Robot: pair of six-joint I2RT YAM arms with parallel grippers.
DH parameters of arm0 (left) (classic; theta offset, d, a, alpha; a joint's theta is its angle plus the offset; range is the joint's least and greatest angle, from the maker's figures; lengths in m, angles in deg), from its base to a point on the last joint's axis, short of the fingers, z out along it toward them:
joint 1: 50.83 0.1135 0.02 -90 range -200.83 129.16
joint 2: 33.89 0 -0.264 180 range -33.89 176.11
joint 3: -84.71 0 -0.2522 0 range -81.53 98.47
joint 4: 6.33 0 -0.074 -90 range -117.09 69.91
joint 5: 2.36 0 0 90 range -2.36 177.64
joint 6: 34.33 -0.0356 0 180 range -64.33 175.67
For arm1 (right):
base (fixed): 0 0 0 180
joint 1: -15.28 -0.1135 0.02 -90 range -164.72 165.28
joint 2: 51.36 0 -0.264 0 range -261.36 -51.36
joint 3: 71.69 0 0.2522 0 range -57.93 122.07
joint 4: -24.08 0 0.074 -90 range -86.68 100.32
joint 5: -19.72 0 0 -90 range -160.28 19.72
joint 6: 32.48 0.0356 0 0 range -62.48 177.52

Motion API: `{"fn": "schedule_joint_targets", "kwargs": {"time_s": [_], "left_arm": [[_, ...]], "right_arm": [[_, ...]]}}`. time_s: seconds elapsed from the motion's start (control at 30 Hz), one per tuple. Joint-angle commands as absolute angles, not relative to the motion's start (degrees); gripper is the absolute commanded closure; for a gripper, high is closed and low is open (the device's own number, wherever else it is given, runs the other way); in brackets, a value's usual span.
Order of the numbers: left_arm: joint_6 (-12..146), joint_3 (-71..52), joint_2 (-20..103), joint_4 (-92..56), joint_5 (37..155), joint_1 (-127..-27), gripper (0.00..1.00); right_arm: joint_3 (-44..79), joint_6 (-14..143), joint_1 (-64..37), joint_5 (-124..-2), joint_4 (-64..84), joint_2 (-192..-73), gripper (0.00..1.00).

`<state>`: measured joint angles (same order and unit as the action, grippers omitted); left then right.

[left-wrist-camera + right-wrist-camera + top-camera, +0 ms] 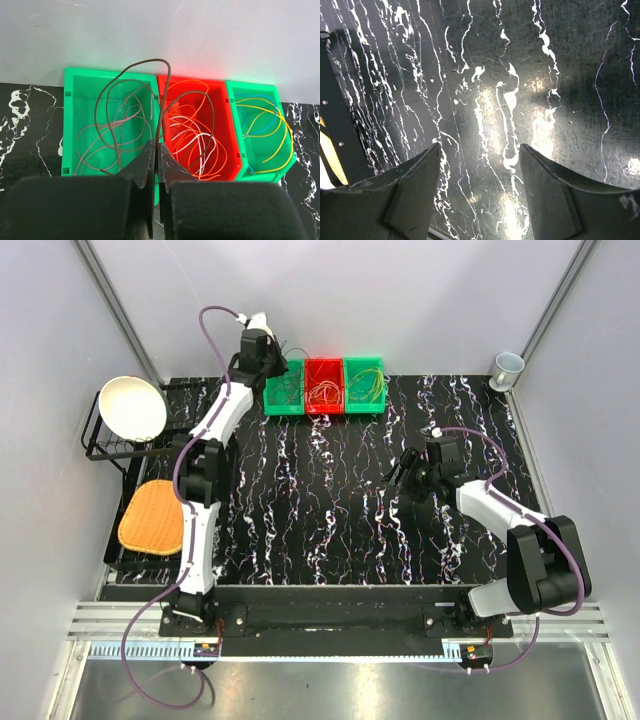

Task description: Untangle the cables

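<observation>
Left end effector (156, 154) is at the far edge of the counter (330, 500), just near of the row of three plastic bins. Its fingers are pressed together and, as far as I can tell, they pinch a thin brown wire (166, 95) right at the tips.

Key relation: the wire leaves the tips heading up and toward the far side, so its long axis runs near-far along the wall between the left green bin (67, 120) and the red middle bin (220, 95). At the top it arches over. One run drops left into the left green bin, among the pale pinkish-brown loops (125, 142). A second brown arc swings right over the red bin and its orange and white loops (200, 150). I judge the next pull has to clear both sides, lifting toward me.

The right green bin (250, 86) holds yellow and blue loops (260, 132), apart from the brown wire.

Right end effector (479, 146) is spread with nothing between its fingers, hanging over bare counter right of centre, well apart from the bins. The left arm is clearly the nearer one.

I can read no brand, label or writing on the bins, wires or arms.
</observation>
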<state>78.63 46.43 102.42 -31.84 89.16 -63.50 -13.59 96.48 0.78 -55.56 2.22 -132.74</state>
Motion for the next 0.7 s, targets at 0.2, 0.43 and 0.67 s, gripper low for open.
{"fn": "schedule_joint_targets", "kwargs": {"time_s": [0.2, 0.43, 0.67], "left_arm": [[81.2, 44.9, 104.9, -26.2, 86.5, -61.2, 1.0], [82.8, 45.3, 106.6, -26.5, 87.3, -60.1, 0.93], [83.5, 45.5, 107.5, -26.1, 89.9, -60.1, 0.69]], "right_arm": [[-13.3, 96.5, 1.0, -53.7, 5.2, -134.5, 0.3], [-13.1, 96.6, 1.0, -53.3, 5.5, -135.1, 0.31], [-13.3, 96.5, 1.0, -53.6, 5.6, -135.6, 0.31]]}}
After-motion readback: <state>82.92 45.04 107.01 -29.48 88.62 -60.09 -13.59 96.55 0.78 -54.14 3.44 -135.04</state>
